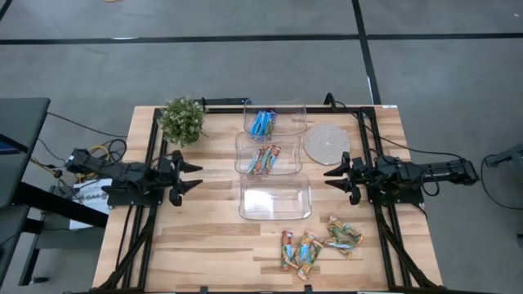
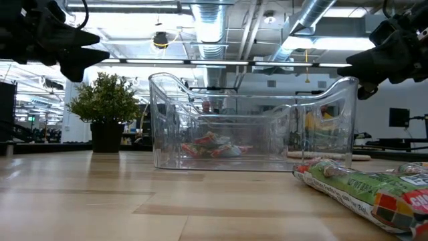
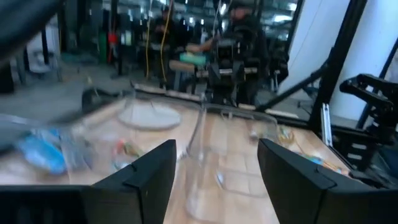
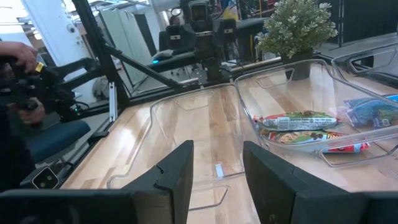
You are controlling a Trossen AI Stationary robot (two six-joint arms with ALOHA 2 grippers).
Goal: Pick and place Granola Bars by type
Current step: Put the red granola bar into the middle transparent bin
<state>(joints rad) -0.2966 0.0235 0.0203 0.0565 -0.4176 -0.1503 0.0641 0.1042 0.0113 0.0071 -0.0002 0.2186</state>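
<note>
1. Granola Bars (image 1: 315,242) lie loose on the desk (image 1: 196,237) just in front of the empty clear tub (image 1: 274,196).
2. Behind that tub, one tub holds red-green bars (image 1: 263,159); the farthest holds blue bars (image 1: 261,123).
3. Left claw (image 1: 194,175) is released, left of the empty tub.
4. Right claw (image 1: 333,177) is released, right of it.
</note>
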